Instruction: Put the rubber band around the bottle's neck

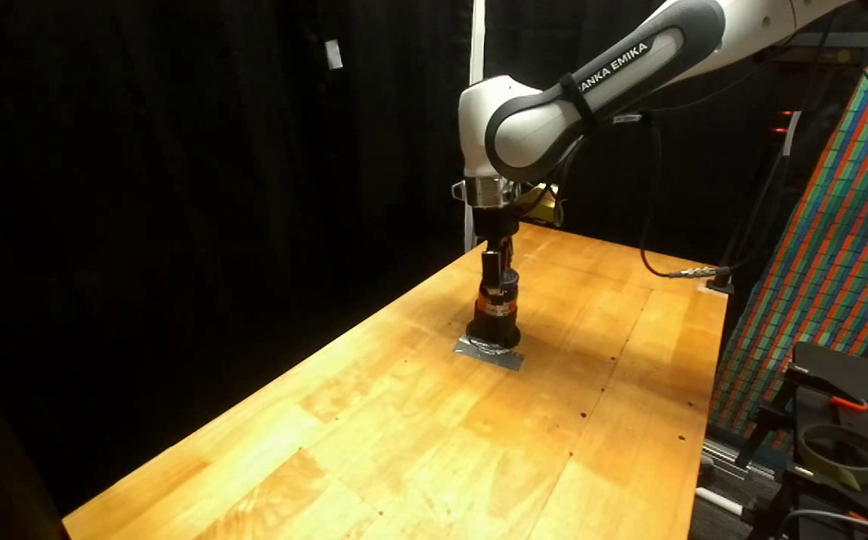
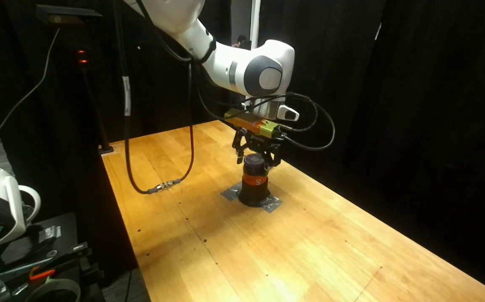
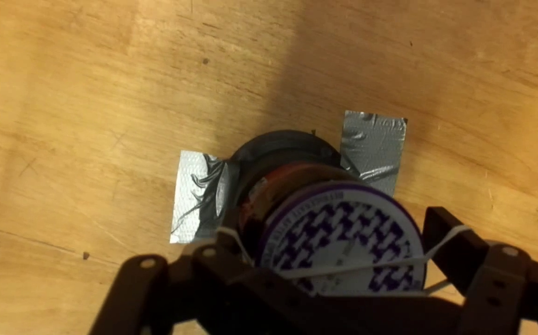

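The bottle [image 2: 255, 180] stood upright on the counter [image 2: 309, 245]. Wrist view: the gripper [image 3: 336, 239] was spread, fingers [image 3: 459, 260] at nine and three o'clock of the lid [image 3: 343, 218], the rubber band [image 3: 357, 268] stretched between them across it.

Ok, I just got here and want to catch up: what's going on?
A Franka arm has its open gripper at a lidded jar, a pale rubber band stretched between the fingers. In the wrist view, one strand shows across the patterned lid, so the band probably isn't around the jar's neck yet. Gray tape joins the black base to the table.
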Robot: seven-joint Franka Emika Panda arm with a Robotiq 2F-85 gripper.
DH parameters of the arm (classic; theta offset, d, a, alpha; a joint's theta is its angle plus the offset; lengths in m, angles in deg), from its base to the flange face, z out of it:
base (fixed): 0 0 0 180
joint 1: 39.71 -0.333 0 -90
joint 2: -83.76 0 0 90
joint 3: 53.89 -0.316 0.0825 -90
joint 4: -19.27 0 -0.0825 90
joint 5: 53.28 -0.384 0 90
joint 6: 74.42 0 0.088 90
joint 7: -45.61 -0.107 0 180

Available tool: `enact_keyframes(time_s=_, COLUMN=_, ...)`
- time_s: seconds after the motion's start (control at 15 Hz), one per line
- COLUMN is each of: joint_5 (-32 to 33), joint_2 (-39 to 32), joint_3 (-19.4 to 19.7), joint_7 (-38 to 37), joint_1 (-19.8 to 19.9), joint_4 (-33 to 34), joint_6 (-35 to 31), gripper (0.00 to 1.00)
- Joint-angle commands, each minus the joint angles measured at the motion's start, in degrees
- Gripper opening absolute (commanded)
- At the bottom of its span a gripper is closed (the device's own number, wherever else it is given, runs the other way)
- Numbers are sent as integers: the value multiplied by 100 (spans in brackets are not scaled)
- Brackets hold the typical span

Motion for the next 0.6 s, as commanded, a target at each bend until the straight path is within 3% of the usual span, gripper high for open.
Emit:
enact_keyframes(time_s=0.0, joint_5=141, joint_2=238, joint_3=-64, joint_7=-155, joint_1=-84, joint_4=-310, joint_6=470, gripper=100)
enact_keyframes(time_s=0.2, joint_5=206, joint_2=443, joint_3=-63, joint_7=-230, joint_1=-105, joint_4=-642, joint_6=413, gripper=100)
enact_keyframes(time_s=0.53, joint_5=201, joint_2=1213, joint_3=-81, joint_7=-443, joint_1=-117, joint_4=-1939, joint_6=-279, gripper=100)
